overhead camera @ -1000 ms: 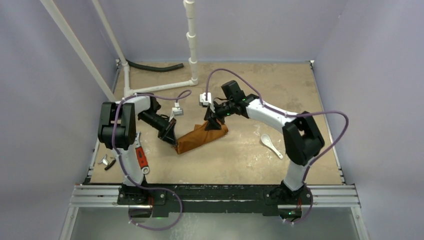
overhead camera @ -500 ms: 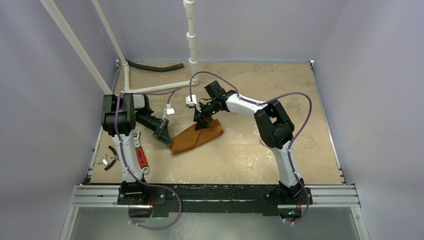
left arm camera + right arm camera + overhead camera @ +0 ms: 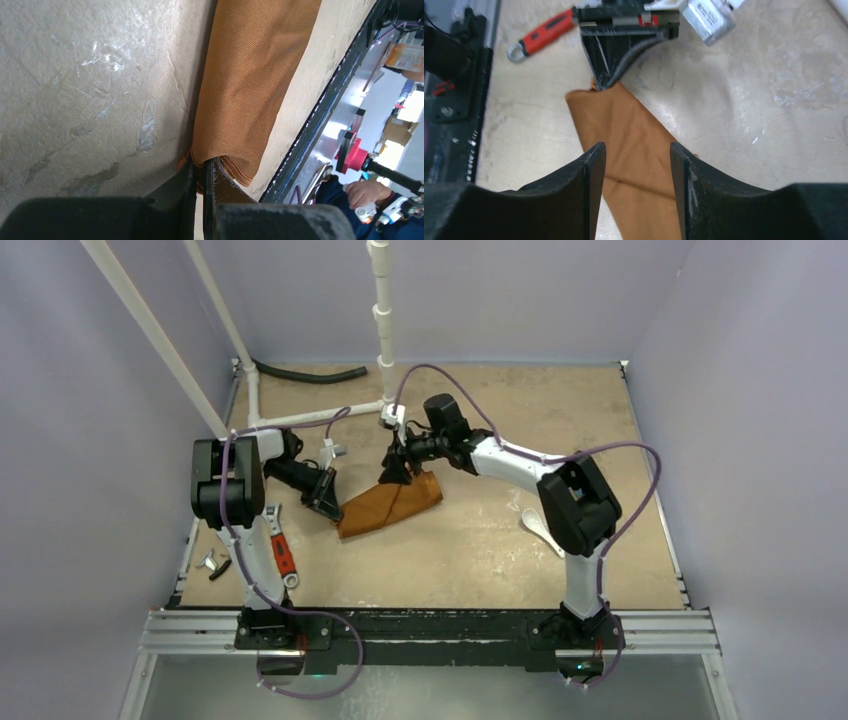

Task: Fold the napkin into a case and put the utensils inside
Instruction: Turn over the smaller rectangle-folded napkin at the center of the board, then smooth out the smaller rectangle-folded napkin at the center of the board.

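On the table (image 3: 470, 565), the case (image 3: 388, 505) lies flat; left gripper (image 3: 202, 169) pinches its corner, right gripper (image 3: 635, 148) hangs open above.

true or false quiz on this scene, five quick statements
The rust-orange folded cloth lies as a long narrow strip on the tan table. True.
The left gripper has its jaws shut on one end of it. True.
The right gripper has its jaws clamped shut. False: they stand apart over the cloth.
The small white plastic spoon sits inside the cloth. False: it lies on the table by the right arm, apart from it.
The red-handled tool lies near the left arm. True.
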### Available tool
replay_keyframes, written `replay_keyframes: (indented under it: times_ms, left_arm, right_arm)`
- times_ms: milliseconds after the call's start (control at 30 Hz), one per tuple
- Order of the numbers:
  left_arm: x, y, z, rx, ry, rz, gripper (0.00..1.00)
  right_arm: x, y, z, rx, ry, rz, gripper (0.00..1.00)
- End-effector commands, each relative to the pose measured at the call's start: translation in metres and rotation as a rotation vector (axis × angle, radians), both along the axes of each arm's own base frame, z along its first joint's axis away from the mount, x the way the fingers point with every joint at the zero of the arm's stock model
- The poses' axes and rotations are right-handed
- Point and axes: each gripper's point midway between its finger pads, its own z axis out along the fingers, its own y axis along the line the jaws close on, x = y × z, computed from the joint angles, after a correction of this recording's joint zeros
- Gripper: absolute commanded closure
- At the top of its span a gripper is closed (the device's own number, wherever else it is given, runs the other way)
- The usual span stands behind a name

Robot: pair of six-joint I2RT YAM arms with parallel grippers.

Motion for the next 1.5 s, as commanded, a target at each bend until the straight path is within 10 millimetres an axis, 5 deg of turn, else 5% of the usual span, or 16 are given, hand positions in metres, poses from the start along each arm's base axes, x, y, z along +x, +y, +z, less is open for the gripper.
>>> replay_keyframes:
  times_ms: [0,167,333,567,700,800,933,1100,1267,1367,1467]
  left_arm:
    - [0.035,0.028,-0.038,0.205,-0.165,-0.007,1.00]
    - [0.030,0.027,-0.045,0.256,-0.169,-0.031,1.00]
    - [0.030,0.026,-0.042,0.300,-0.193,-0.061,0.96]
    - [0.035,0.035,-0.009,0.342,-0.214,-0.109,0.57]
    - [0.044,0.039,0.029,0.370,-0.287,-0.113,0.22]
    - [0.045,0.043,0.056,0.400,-0.306,-0.142,0.13]
    - [0.054,0.056,0.077,0.478,-0.354,-0.144,0.09]
    - [0.061,0.014,0.091,0.464,-0.474,-0.157,0.06]
    - [0.064,-0.025,0.061,0.452,-0.474,-0.148,0.04]
    - [0.072,-0.009,0.041,0.545,-0.482,-0.134,0.05]
    - [0.071,0.007,0.026,0.605,-0.498,-0.133,0.20]
  right_arm:
    - [-0.019,0.008,0.045,0.176,0.073,-0.062,0.52]
    - [-0.060,0.027,0.024,0.231,0.244,-0.024,1.00]
    - [-0.047,0.043,-0.032,0.190,0.439,-0.128,1.00]
    - [-0.018,0.037,-0.113,-0.012,0.609,-0.397,1.00]
    - [-0.019,0.026,-0.127,-0.049,0.603,-0.453,1.00]
    - [-0.020,0.021,-0.137,-0.083,0.603,-0.469,1.00]
    - [-0.021,0.019,-0.137,-0.102,0.597,-0.465,1.00]
    - [-0.026,0.025,-0.124,-0.085,0.599,-0.418,1.00]
    - [-0.025,0.036,-0.078,-0.031,0.578,-0.349,1.00]
    - [-0.029,0.034,-0.049,-0.002,0.567,-0.324,1.00]
    - [-0.037,0.030,-0.030,0.027,0.576,-0.286,1.00]
